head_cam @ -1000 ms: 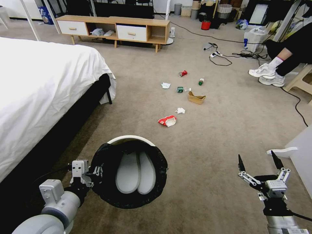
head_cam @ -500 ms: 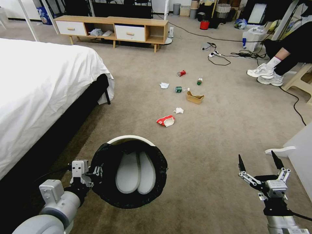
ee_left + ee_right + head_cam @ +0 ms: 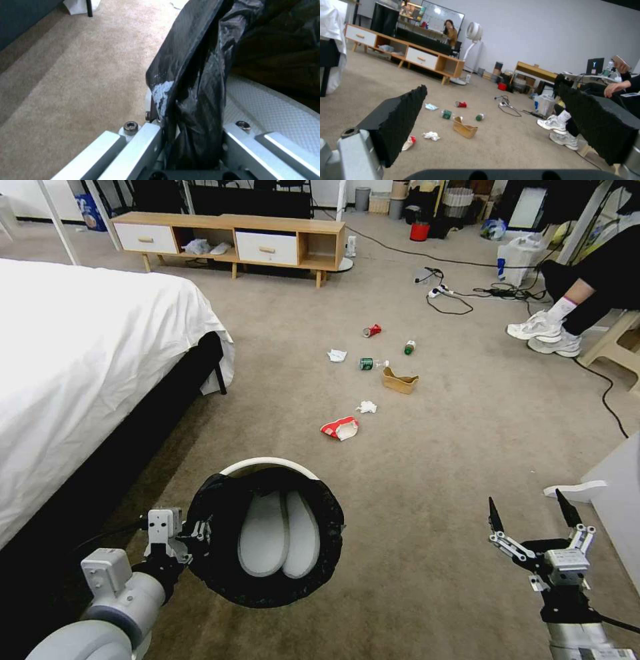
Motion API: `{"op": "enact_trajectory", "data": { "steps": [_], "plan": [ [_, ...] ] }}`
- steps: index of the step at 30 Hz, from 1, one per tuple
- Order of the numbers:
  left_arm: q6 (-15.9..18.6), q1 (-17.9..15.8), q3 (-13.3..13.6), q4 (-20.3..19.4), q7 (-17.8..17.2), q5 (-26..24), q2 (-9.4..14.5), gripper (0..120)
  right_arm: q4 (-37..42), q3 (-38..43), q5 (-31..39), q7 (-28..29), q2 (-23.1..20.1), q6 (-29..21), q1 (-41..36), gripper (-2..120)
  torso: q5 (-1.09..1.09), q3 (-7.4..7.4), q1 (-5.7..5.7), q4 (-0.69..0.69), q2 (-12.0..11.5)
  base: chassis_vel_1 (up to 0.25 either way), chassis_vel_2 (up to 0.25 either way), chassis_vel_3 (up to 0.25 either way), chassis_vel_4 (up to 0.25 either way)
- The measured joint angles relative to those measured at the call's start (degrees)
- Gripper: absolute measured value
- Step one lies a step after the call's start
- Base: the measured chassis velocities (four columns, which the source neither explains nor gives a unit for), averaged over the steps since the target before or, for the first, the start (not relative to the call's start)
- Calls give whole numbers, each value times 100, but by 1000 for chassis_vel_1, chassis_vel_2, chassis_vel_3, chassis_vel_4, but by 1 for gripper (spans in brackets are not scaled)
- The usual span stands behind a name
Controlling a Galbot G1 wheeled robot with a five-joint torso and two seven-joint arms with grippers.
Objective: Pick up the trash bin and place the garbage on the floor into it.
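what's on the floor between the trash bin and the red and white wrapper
Nothing: in the head view bare carpet runs from the rim of the trash bin, held by the left gripper, to the red-and-white wrapper.

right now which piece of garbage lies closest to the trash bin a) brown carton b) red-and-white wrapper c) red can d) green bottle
b, the red-and-white wrapper lies on the floor nearest the trash bin, which the left end effector holds by its rim; the rest lie farther off.
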Motion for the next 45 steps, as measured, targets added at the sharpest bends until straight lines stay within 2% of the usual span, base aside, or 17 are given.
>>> {"op": "enact_trajectory", "data": {
  "steps": [45],
  "plan": [
    [-61, -44, 105, 80, 20, 81, -28, 1, -28, 12, 29, 29, 0, 76, -7, 100, 0, 1, 0, 1, 0, -173, 178, 177, -178]
  ]
}}
